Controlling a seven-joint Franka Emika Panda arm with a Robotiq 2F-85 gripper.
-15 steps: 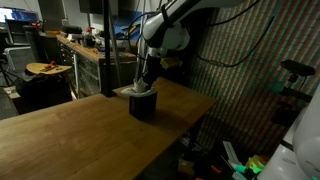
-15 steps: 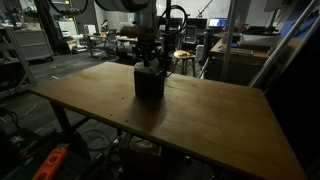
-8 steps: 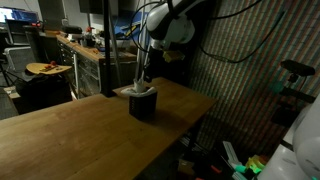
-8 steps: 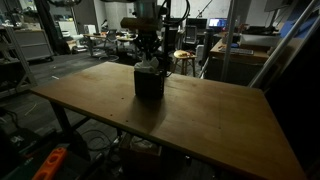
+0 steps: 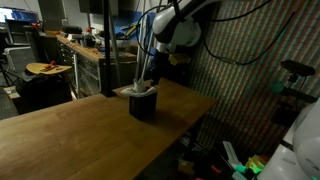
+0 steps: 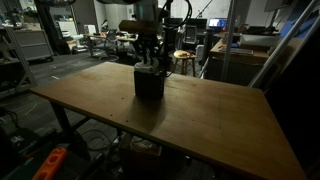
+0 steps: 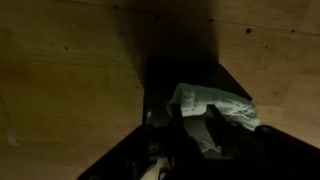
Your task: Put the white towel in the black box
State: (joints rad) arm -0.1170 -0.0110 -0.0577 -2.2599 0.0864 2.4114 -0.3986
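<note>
The black box [image 5: 143, 106] stands on the wooden table [image 5: 80, 135], near its far edge; it also shows in the other exterior view [image 6: 149, 86]. The white towel [image 7: 218, 100] lies crumpled inside the box, and a pale bit of it shows at the rim [image 5: 143, 92]. My gripper [image 7: 194, 108] hangs just above the box opening in both exterior views [image 5: 150, 80] [image 6: 148, 62]. Its fingers are apart and hold nothing; the towel lies below and beyond them. In the wrist view the box [image 7: 165, 80] is a dark shape on the wood.
The table edge drops off just behind and beside the box [image 5: 205, 100]. A workbench with clutter [image 5: 80, 50] and a stool [image 6: 184, 58] stand beyond the table. Cables and boxes lie on the floor [image 5: 235, 160].
The arm has lifted slightly above the box and the wrist has shifted a little. The towel and the box have stayed in place.
</note>
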